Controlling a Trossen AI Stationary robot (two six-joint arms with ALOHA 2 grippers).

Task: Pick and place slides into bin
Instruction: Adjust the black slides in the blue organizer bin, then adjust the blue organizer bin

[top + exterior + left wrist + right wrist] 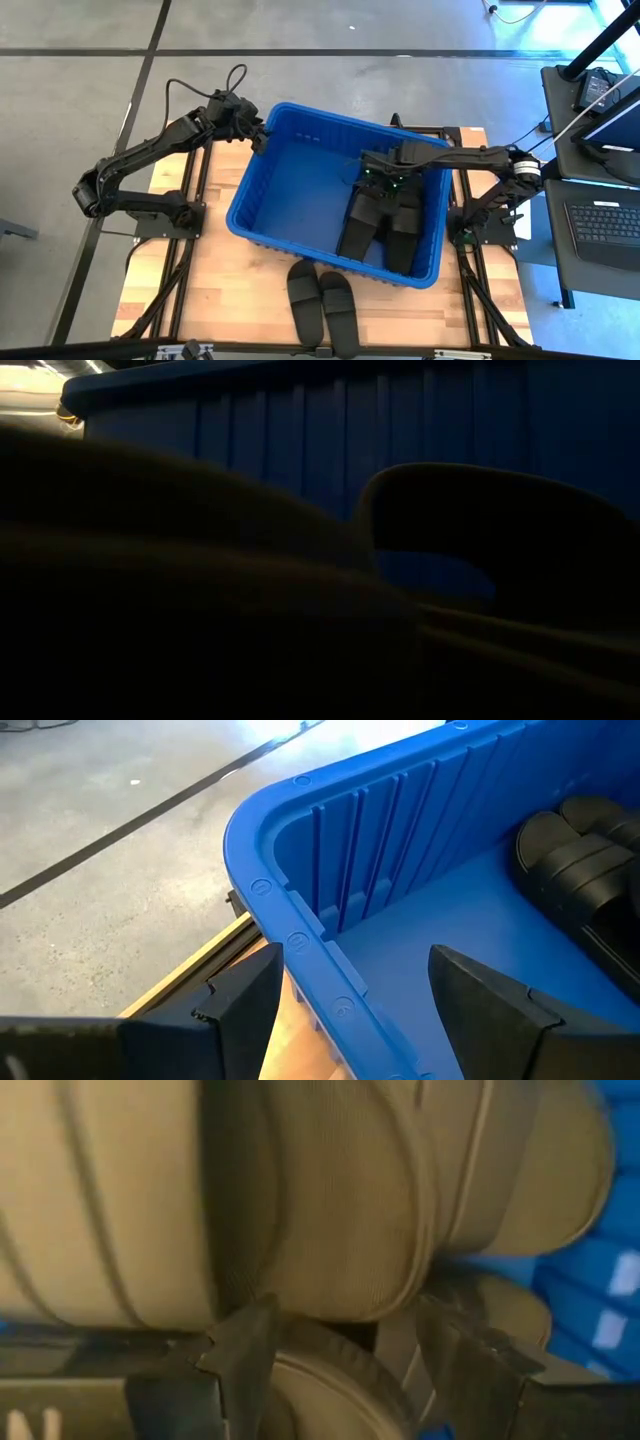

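Slides (385,225) piled in blue bin (262,215), right gripper (388,181) jaws released above; pair (322,305) on bench (230,290) likely light, flexible, best pinched at strap.

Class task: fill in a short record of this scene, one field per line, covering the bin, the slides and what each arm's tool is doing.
bin: blue bin on the table
slides in bin: dark pile at the bin's right end; count unclear
slides outside: two slides side by side on the table, in front of the bin
left tool: left tool open, straddling the bin's rim at its far left corner
right tool: right tool open, just above the pile, holding nothing
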